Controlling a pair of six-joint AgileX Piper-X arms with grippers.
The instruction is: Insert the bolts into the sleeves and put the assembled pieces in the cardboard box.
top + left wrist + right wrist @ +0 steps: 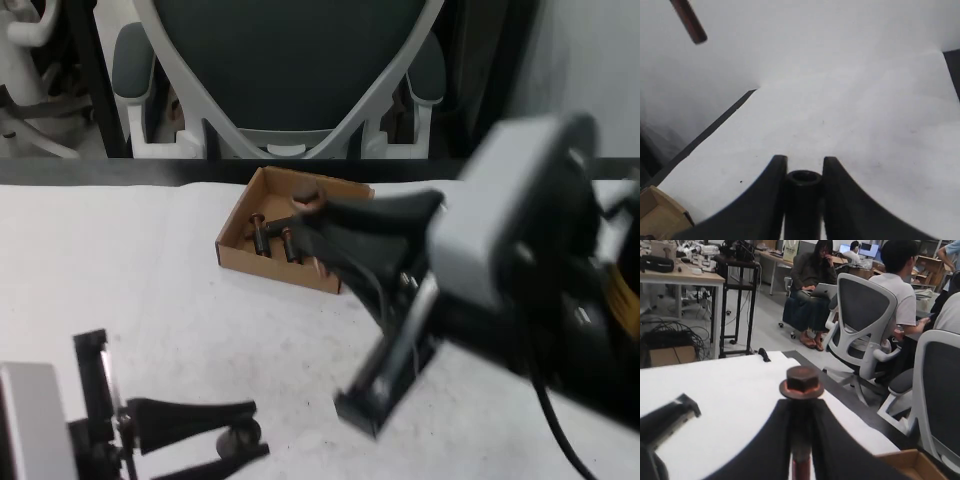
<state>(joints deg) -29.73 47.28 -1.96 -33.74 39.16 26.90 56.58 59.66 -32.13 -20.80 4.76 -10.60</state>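
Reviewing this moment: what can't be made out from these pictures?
High view: the blurred arm covers part of the cardboard box, so its pieces cannot be counted.
Right wrist view: the bolt has its shank hidden inside the right gripper.
Left wrist view: the sleeve is cut off by the lower edge.

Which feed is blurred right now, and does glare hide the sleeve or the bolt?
High view: the right arm is smeared with motion blur and covers part of the box. Left wrist view: the bench glares white, yet the sleeve shows its mouth clearly. Right wrist view: the bolt is crisp, with no glare on it.
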